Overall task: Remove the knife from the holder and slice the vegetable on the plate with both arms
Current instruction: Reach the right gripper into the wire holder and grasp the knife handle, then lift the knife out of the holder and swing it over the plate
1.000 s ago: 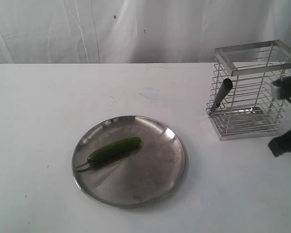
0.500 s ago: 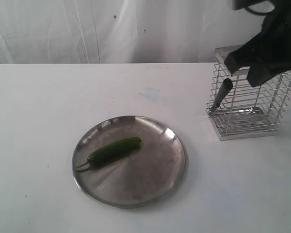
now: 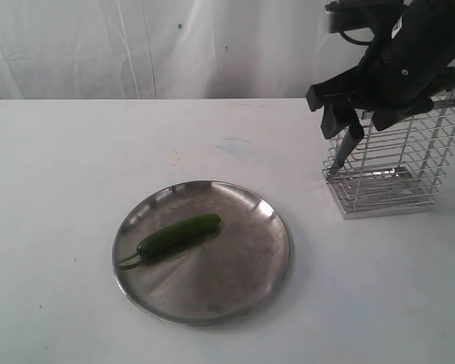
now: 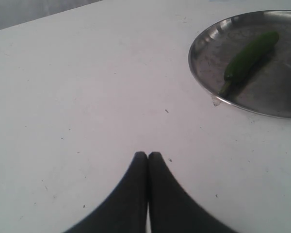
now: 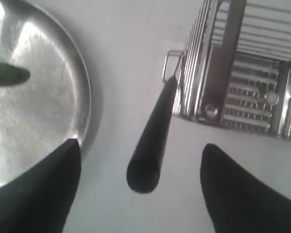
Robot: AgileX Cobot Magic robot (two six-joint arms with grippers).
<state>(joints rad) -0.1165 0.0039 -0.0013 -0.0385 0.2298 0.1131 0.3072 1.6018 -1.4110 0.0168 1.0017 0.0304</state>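
– Knife (image 3: 346,150): where do you log it, and why does it sit that way?

– You find it in the wire holder (image 3: 394,178), blade down and hidden behind the bars. The round dark handle (image 5: 153,138) leans out over the corner nearest the plate (image 3: 235,284). My reading is that the lean leaves the handle free to be taken from above. The green chilli (image 3: 178,233) lies across the steel plate with its stem towards the rim, uncut, well apart from the holder.

– Right pincer?

– Note the right gripper (image 3: 356,117) hanging over the holder's near corner, just above the handle end. In the right wrist view its two dark fingers (image 5: 48,189) stand wide apart, one to each side of the handle. White table (image 3: 76,167) shows in both gaps, so nothing is touched or held. I judge this the approach to the grasp.

– Left pincer?

– The left gripper (image 4: 148,156) has its tips pressed together on nothing. It is low over bare table, and the plate is off to one side.
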